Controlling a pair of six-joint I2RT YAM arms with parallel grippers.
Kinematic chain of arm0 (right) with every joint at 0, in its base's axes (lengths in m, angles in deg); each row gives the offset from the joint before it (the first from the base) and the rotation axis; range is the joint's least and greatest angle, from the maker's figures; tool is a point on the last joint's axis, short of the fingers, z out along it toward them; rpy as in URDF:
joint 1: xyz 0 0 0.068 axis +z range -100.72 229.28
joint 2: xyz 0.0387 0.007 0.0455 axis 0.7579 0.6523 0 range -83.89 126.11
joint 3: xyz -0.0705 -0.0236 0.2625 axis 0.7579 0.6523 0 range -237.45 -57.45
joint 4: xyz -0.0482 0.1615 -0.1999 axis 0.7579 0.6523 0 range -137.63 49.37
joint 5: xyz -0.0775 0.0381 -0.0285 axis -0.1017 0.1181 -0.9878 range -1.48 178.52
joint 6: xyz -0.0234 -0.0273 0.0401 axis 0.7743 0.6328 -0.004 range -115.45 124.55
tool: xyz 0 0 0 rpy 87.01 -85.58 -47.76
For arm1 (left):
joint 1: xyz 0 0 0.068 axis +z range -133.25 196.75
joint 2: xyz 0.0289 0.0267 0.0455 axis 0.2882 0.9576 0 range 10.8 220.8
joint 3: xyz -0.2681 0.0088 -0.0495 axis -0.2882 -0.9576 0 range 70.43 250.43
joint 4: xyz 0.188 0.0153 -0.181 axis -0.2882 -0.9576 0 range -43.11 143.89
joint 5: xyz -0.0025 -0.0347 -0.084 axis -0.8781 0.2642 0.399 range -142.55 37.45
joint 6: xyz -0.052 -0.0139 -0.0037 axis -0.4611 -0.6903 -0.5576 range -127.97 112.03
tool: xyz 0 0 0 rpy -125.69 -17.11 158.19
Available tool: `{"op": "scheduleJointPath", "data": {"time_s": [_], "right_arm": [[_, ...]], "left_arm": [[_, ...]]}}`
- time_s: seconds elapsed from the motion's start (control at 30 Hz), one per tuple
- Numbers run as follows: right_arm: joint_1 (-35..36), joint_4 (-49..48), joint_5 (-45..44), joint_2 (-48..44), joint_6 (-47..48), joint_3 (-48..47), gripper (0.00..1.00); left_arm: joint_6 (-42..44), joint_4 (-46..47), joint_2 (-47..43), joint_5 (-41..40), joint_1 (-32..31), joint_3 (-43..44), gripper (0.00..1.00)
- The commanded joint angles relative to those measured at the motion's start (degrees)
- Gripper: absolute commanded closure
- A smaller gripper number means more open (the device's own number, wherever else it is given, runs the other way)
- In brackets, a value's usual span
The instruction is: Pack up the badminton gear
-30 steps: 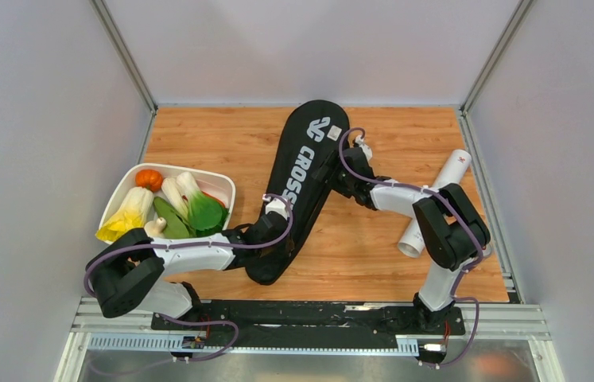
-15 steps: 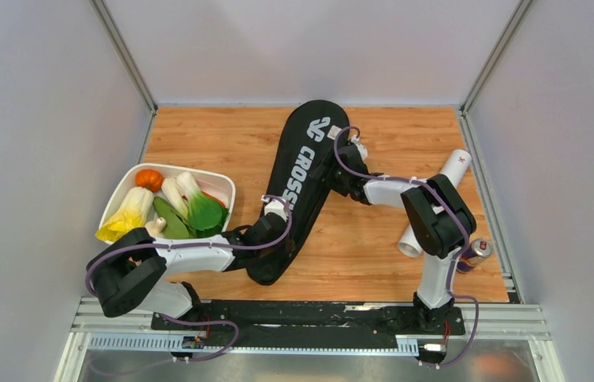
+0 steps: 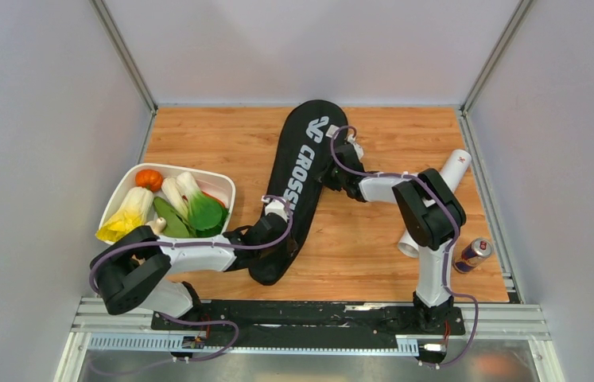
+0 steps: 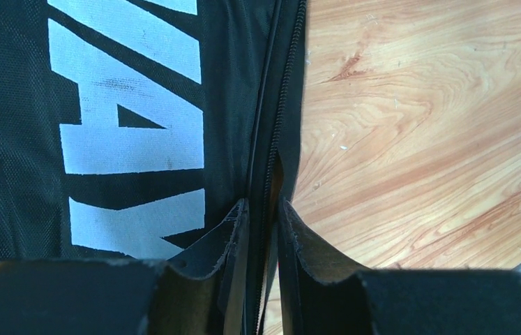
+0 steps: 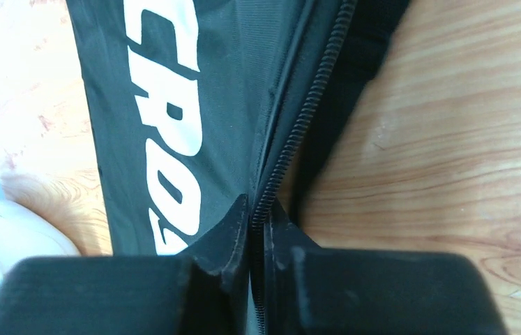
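Note:
The black "CROSSWAY" racket bag [image 3: 303, 163] lies slanted across the middle of the wooden table. My left gripper [image 3: 284, 232] is shut on the bag's right zipper edge near its lower end; the left wrist view shows the zipper seam [image 4: 270, 105] pinched at my left gripper [image 4: 263, 206]. My right gripper [image 3: 327, 177] is shut on the same edge higher up, and the right wrist view shows the zipper teeth [image 5: 313, 91] running into my right gripper [image 5: 259, 206]. A long white tube [image 3: 454, 165] lies to the right, partly behind the right arm.
A white tray [image 3: 218, 185] of toy vegetables stands at the left, close to the left arm. A drink can [image 3: 472, 253] lies near the table's right front corner. Grey walls close in the table on three sides.
The right gripper moved left to the bag's zipper edge and shut on it. The right arm's swing uncovered the can. The left gripper kept its hold.

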Motion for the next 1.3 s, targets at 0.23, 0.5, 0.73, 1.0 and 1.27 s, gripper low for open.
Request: {"op": "scheduleJointPath", "data": {"time_s": [0.23,0.5,0.73,1.0,1.27], "right_arm": [[1.09,6.18,-5.05,-8.91,14.97,-6.69,1.00],[4.98,15.61,-13.92,-14.11,34.49,-17.12,1.00],[8.60,16.00,-22.78,-14.81,50.80,-25.03,1.00],[12.14,15.85,-24.62,-11.38,70.95,-34.03,1.00],[19.83,9.28,-35.43,-5.91,91.52,-34.45,1.00]], "left_arm": [[6.17,-22.87,-11.26,-7.72,1.50,15.08,0.53],[13.43,-31.39,-16.80,-5.86,16.49,27.71,0.41],[14.68,-34.85,-14.63,1.17,29.90,34.34,0.37],[11.37,-31.21,-13.95,7.18,40.94,36.39,0.36],[7.94,-28.81,-10.36,14.57,50.56,40.29,0.37]]}}
